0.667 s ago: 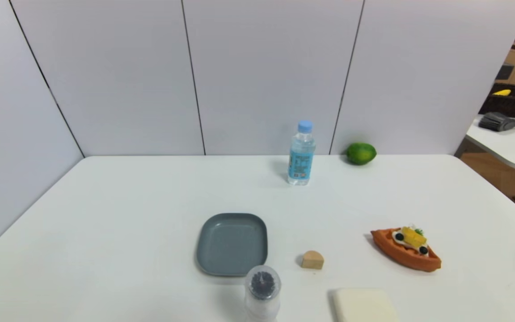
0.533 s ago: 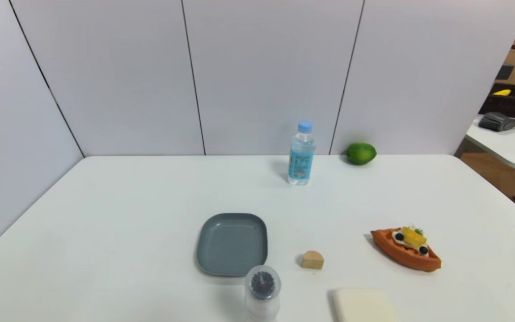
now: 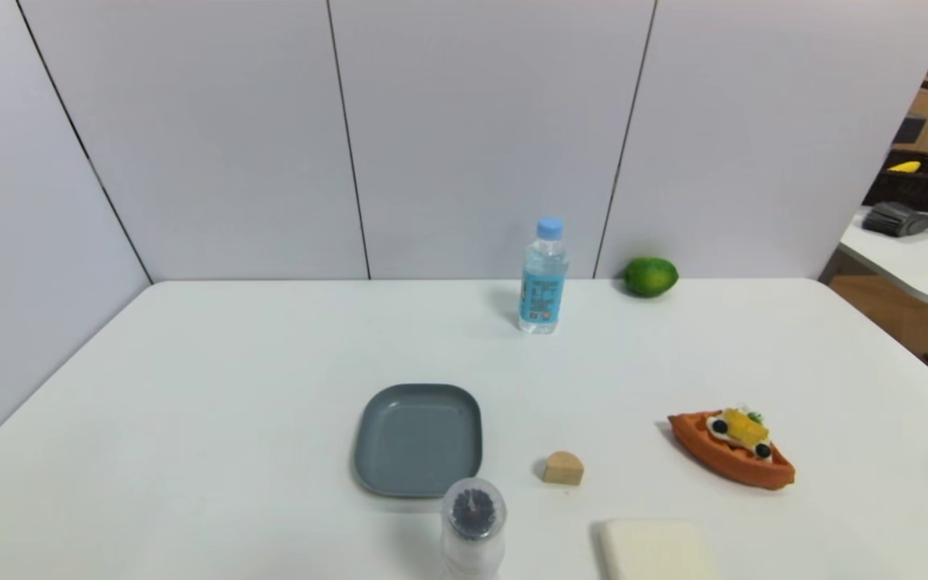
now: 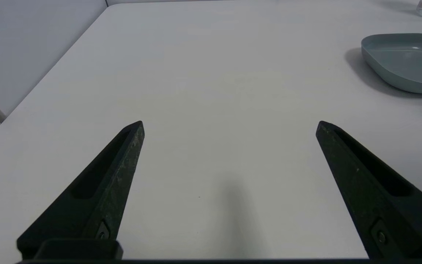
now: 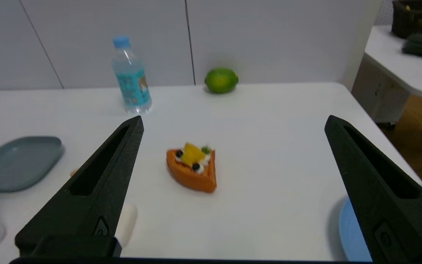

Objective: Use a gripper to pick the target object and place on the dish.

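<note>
The target object, a round glossy green fruit, rests at the table's far edge against the wall, right of the bottle; the right wrist view shows it too. The slate-grey square dish lies empty near the front middle, also seen as the dish and the dish. My right gripper is open over the near right of the table, far short of the fruit, nothing between its fingers. My left gripper hangs open above bare table left of the dish. Neither arm shows in the head view.
A water bottle stands left of the fruit. An orange boat-shaped toy dish sits at right, a tan wedge block beside the grey dish. A pepper grinder and a cream block are at the front edge. A blue plate lies near right.
</note>
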Robot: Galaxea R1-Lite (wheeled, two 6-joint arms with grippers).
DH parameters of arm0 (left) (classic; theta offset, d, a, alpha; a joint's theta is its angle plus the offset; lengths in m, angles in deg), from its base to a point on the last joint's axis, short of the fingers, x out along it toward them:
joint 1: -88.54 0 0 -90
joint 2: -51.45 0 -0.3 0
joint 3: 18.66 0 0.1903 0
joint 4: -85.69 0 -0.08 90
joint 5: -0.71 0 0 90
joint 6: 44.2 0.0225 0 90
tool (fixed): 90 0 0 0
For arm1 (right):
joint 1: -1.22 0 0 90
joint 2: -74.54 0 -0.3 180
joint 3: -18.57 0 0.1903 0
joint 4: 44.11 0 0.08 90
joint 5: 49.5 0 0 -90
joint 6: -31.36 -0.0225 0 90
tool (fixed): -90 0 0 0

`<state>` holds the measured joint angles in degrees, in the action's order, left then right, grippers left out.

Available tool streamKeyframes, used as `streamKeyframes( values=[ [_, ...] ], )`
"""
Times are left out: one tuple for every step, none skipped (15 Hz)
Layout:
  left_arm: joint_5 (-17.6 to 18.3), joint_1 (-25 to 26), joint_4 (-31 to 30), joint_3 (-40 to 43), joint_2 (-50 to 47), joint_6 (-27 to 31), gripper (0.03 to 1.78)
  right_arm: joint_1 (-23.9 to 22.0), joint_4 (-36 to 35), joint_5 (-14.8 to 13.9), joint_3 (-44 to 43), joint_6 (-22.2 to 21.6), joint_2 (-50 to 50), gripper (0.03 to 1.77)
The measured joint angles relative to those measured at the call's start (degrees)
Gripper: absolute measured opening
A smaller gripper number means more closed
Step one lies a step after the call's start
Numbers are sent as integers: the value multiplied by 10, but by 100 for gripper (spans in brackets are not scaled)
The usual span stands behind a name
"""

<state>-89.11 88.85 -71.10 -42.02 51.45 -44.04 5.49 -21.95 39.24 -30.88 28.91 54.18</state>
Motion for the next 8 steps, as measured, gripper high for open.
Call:
streamKeyframes(
  values=[
    [0, 0, 0, 0, 0, 0, 169, 7, 0, 0, -49, 0, -38, 171],
    [0, 0, 0, 0, 0, 0, 169, 12, -2, 0, -95, 2, -79, 171],
    [0, 0, 0, 0, 0, 0, 169, 15, -2, 2, -135, 7, -117, 171],
    [0, 0, 0, 0, 0, 0, 169, 17, -3, 3, -164, 18, -147, 171],
    [0, 0, 0, 0, 0, 0, 169, 20, -4, 4, -194, 31, -180, 171],
    [0, 0, 0, 0, 0, 0, 169, 22, -5, 4, -223, 38, -210, 171],
    [0, 0, 0, 0, 0, 0, 169, 23, -6, 5, -251, 41, -240, 171],
    [0, 0, 0, 0, 0, 0, 169, 24, -5, 5, -283, 41, -274, 171]
  ],
)
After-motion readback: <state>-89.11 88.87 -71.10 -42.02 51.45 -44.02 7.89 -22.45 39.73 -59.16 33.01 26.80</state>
